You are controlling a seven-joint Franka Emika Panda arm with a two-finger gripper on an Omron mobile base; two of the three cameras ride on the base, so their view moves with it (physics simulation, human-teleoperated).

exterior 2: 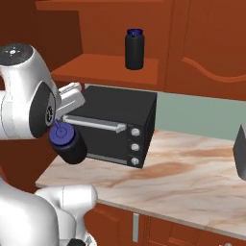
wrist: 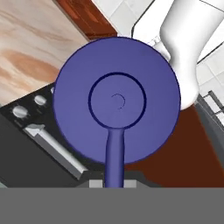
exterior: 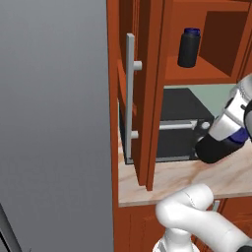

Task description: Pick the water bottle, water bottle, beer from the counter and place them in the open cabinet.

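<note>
One black water bottle (exterior: 188, 47) (exterior 2: 134, 49) with a dark blue lid stands upright on the shelf (exterior: 197, 76) (exterior 2: 96, 67) of the open cabinet. My gripper (exterior: 235, 137) (exterior 2: 61, 129) is shut on the second water bottle (exterior: 214, 150) (exterior 2: 73, 147), which hangs tilted above the counter (exterior: 197, 179) (exterior 2: 192, 173), in front of the black oven. In the hand view its blue lid (wrist: 118, 100) with the small loop sits very close to the camera. The beer is out of view.
A black oven (exterior: 179, 123) (exterior 2: 115, 125) sits on the counter under the cabinet shelf. The cabinet door with its grey bar handle (exterior: 130, 93) stands open at the left. A dark object (exterior 2: 240, 149) shows at the right edge. A grey wall lies left of the cabinet.
</note>
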